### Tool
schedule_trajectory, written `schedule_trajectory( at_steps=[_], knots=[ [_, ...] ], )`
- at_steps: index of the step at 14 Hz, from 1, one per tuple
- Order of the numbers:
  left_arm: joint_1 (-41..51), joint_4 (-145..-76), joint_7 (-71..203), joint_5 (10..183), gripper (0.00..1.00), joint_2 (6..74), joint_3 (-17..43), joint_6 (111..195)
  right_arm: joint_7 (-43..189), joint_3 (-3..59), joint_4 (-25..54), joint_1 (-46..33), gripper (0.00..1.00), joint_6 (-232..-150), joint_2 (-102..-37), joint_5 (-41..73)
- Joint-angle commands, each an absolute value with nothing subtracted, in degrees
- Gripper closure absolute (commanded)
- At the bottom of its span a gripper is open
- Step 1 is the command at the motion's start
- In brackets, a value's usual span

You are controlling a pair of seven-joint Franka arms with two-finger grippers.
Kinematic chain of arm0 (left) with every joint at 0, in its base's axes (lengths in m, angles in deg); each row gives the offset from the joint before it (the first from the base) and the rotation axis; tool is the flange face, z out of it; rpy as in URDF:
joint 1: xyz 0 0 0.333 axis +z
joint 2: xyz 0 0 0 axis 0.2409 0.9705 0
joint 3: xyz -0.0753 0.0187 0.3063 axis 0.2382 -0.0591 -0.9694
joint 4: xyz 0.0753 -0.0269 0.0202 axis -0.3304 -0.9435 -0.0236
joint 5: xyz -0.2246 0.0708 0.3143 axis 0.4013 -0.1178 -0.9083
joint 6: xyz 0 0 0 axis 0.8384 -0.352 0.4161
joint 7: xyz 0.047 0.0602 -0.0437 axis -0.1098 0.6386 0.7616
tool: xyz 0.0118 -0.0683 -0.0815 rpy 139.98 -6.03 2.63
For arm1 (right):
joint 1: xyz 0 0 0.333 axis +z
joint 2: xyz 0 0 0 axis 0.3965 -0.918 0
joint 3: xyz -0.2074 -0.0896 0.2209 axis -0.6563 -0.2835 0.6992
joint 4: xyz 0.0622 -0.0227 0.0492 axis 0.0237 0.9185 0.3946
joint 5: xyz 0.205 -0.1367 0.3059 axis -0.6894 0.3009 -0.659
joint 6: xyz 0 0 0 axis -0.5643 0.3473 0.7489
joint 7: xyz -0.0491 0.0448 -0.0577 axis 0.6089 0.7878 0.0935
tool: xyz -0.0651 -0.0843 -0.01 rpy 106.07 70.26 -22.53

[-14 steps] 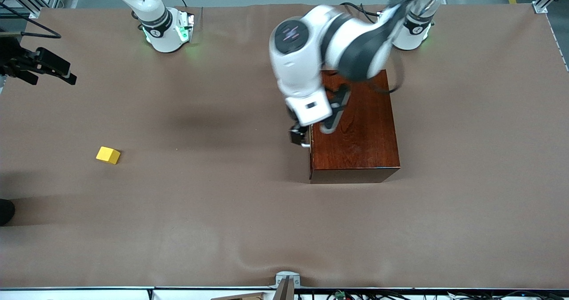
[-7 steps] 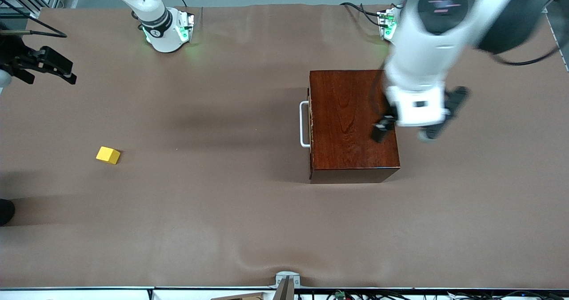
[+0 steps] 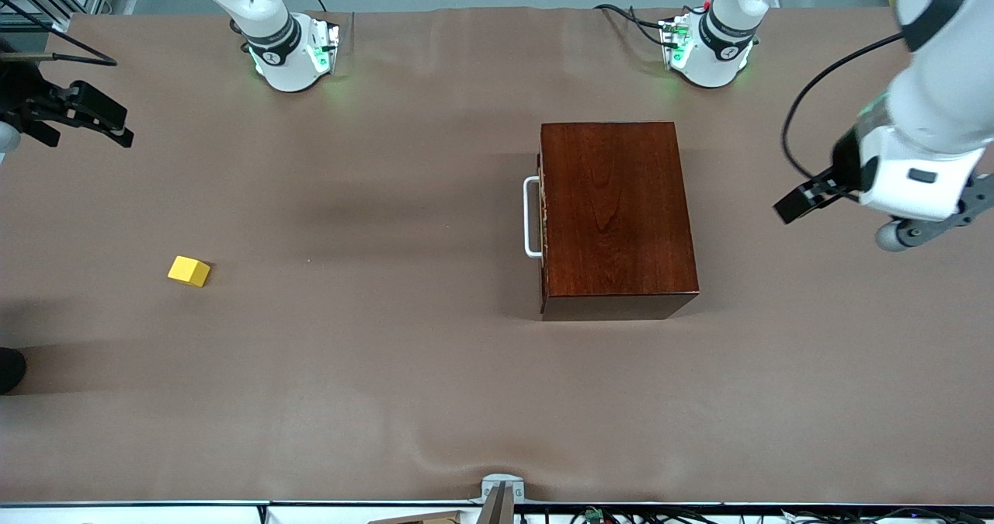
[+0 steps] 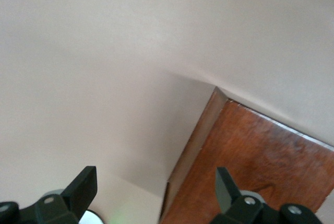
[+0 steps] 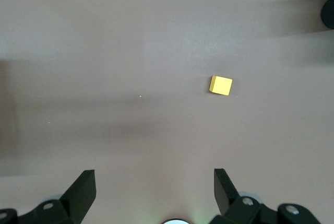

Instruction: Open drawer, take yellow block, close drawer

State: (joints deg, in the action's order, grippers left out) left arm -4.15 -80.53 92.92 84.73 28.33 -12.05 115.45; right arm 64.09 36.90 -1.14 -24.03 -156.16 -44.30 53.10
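While front view shows drawer [image 3: 541,217] shut, wrists apparently miss its handle.

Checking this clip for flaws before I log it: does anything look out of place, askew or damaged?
Nothing looks damaged or askew. The drawer sits shut in the wooden box, and the yellow block lies out on the table toward the right arm's end. Both grippers are up and empty.
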Motion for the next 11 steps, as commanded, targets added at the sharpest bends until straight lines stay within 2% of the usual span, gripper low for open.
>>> schedule_trajectory(
  at_steps=[1,4,7,11],
  knots=[
    [-1.28,-84.28,85.24,85.38,0.00,24.41,-11.42,115.25,64.21,37.02,-1.57,-24.15,0.00,-155.84,-44.14,53.40],
    [4.16,-88.83,72.95,85.91,0.00,20.99,-10.11,115.94,64.21,37.02,-1.57,-24.15,0.00,-155.84,-44.14,53.22],
    [14.10,-97.01,64.14,85.74,0.00,14.84,-2.12,117.62,64.21,37.02,-1.57,-24.24,0.00,-155.84,-44.14,53.13],
    [15.51,-110.53,62.98,85.82,0.00,4.92,0.17,124.72,64.12,37.02,-1.57,-24.15,0.00,-155.84,-44.14,53.13]
  ],
)
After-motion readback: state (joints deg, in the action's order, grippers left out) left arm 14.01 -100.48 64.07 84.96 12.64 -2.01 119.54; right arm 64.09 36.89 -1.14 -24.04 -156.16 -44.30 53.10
